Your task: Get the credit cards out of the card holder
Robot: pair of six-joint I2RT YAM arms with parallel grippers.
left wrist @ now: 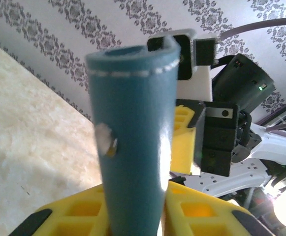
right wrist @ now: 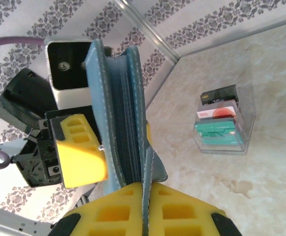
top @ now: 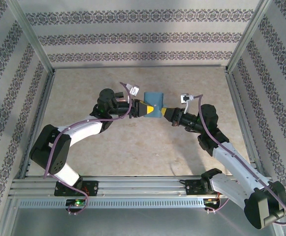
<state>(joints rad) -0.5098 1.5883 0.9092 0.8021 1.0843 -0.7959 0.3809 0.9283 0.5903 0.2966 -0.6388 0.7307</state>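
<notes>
The teal-blue card holder point(top: 154, 102) hangs in the air above the middle of the table, held between both arms. My left gripper point(top: 143, 108) is opening around its left side; in the left wrist view the holder point(left wrist: 133, 137) fills the gap between the yellow fingers point(left wrist: 79, 211). My right gripper point(right wrist: 143, 189) is shut on the thin stitched edge of one cover, and the holder point(right wrist: 118, 113) stands slightly open with dark layers between its covers. I cannot tell whether those are cards. Credit cards point(right wrist: 216, 114), dark grey, red-and-white and teal, stand in a clear box on the table.
The clear plastic box point(right wrist: 246, 128) sits on the beige table point(top: 83, 93) near the aluminium frame corner. Patterned walls close in the back and both sides. A metal rail point(top: 133, 189) runs along the near edge by the arm bases.
</notes>
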